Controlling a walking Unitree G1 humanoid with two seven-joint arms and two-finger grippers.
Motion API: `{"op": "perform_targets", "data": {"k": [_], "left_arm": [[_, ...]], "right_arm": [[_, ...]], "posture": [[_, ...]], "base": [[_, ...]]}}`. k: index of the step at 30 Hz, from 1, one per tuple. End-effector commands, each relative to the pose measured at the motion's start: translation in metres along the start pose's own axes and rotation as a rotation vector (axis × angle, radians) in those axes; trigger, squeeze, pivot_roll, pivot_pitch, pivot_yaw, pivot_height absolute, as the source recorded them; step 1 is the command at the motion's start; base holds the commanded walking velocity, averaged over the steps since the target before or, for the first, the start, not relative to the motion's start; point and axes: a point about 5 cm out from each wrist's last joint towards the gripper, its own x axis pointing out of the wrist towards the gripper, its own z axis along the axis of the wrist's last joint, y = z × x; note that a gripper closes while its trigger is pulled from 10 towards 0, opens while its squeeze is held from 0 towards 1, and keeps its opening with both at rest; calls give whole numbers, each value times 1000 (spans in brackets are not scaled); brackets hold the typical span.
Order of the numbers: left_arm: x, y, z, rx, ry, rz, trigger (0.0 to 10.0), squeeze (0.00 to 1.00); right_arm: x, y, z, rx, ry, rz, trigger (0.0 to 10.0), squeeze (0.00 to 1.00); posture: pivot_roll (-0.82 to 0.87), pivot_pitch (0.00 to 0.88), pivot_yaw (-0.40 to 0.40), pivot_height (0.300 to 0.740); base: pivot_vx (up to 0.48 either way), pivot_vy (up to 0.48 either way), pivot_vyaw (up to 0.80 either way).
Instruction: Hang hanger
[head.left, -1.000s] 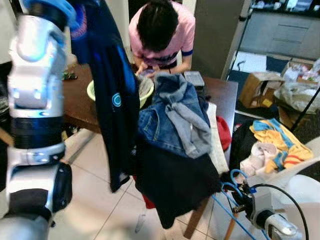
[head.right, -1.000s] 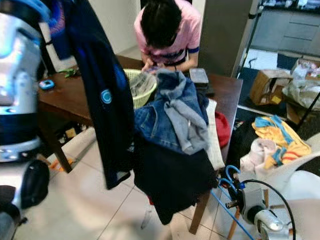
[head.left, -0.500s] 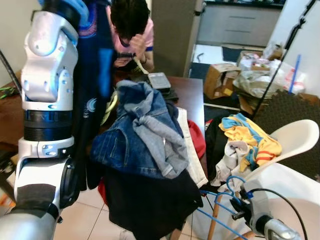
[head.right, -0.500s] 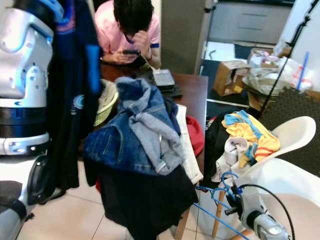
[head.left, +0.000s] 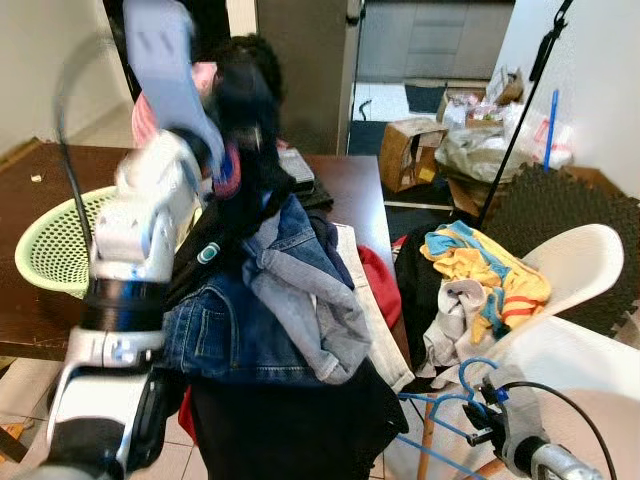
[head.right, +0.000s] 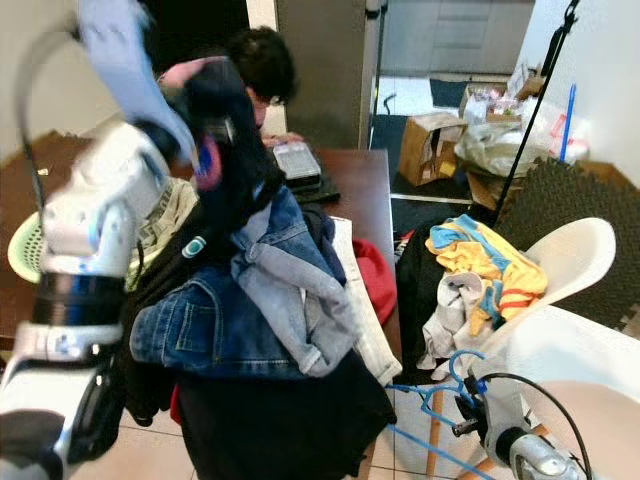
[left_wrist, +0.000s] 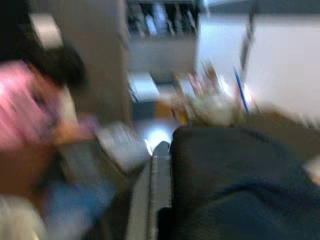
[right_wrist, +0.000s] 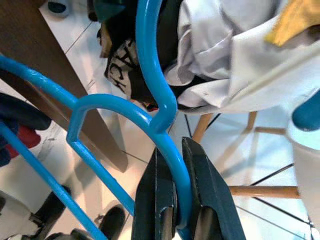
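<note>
Your right gripper (right_wrist: 177, 220) clamped on the blue hanger (right_wrist: 150, 65), white chair (head.left: 590, 270) beside it, clothes pile (head.left: 290, 300) ahead, left gripper (left_wrist: 160, 160) blurred, grip unclear.

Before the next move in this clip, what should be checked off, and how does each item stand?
1. Right gripper closed on the blue hanger: ok, wire sits between its fingers.
2. Hanger clear of the white chair: ok, it hangs beside it.
3. Left gripper's hold on the dark garment: cannot tell, views blurred.
4. Person at the brown table clear of the raised left arm: not ok, close behind it.
5. Rail to hang from: cannot tell.
</note>
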Motion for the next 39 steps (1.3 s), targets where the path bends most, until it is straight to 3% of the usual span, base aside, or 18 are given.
{"op": "perform_targets", "data": {"k": [1, 3, 4, 6, 7, 9, 11, 14, 15, 16, 17, 19, 20, 21, 22, 28, 33, 39], "left_arm": [[-5, -13, -18, 1, 88, -108, 10000, 812], [-5, -13, -18, 1, 88, -108, 10000, 812], [-8, -12, -28, 42, 124, -118, 10000, 1000], [-11, -8, -37, 124, 173, -124, 10000, 1000], [-16, -2, -47, 247, 230, -137, 10000, 1000], [-16, -2, -47, 247, 230, -137, 10000, 1000], [-25, 18, -41, 343, 273, -152, 10000, 1000], [-28, 24, -32, 343, 261, -153, 10000, 1000], [-31, 32, -3, 239, 156, -158, 10000, 1000], [-31, 32, -3, 239, 156, -158, 10000, 1000], [-37, 35, 28, 159, 5, -215, 10000, 1000], [-37, 35, 28, 159, 5, -215, 10000, 1000], [-44, 35, 48, 105, -105, -265, 10000, 1000], [-44, 35, 48, 105, -105, -265, 10000, 1000], [-56, 40, 63, 37, -209, -295, 10000, 0], [-71, 55, 59, -66, -278, -238, 10000, 0], [-77, 83, 9, -81, -190, 48, 10000, 0], [-81, 89, -7, -100, -147, 115, 10000, 0]], "right_arm": [[1, -9, 13, 11, -67, -61, 10000, 0], [1, -9, 13, 11, -67, -61, 10000, 0], [2, -8, 14, 10, -69, -57, 10000, 0], [2, -8, 15, 9, -71, -55, 10000, 0], [3, -8, 16, 8, -71, -53, 10000, 0], [3, -8, 16, 8, -71, -53, 10000, 0], [1, -8, 14, 8, -72, -52, 10000, 0], [0, -9, 13, 10, -72, -52, 10000, 0], [-1, -9, 12, 11, -72, -54, 10000, 0], [-1, -9, 12, 11, -72, -54, 10000, 0], [-2, -9, 11, 13, -72, -57, 10000, 0], [-2, -9, 11, 13, -72, -57, 10000, 0], [-2, -9, 11, 14, -72, -59, 10000, 0], [-2, -9, 11, 14, -72, -59, 10000, 0], [-1, -9, 11, 16, -72, -61, 10000, 0], [1, -7, 13, 18, -74, -62, 10000, 0], [4, -9, 19, 20, -85, -72, 10000, 0], [5, -11, 22, 19, -87, -76, 10000, 0]], "posture": [[214, 0, -5, 740], [214, 0, -5, 740], [214, 0, -5, 740], [212, 0, -3, 740], [209, 0, -3, 740], [209, 0, -3, 740], [205, 0, -1, 740], [205, 0, -1, 740], [208, 0, -1, 740], [208, 0, -1, 740], [213, 0, -1, 740], [213, 0, -1, 740], [214, 0, -1, 740], [214, 0, -1, 740], [220, 0, -2, 740], [231, 0, -10, 740], [240, 0, -17, 740], [238, 0, -16, 740]], "base": [[0, 0, 0], [0, 0, 0], [0, 0, 0], [0, 0, 0], [0, 0, 0], [0, 0, 0], [0, 0, 0], [0, 0, 0], [0, 0, 0], [0, 0, 0], [0, 0, 0], [0, 0, 0], [0, 0, 0], [0, 0, 0], [0, 0, 0], [0, 0, 0], [0, 57, 0], [0, 328, 0]]}}
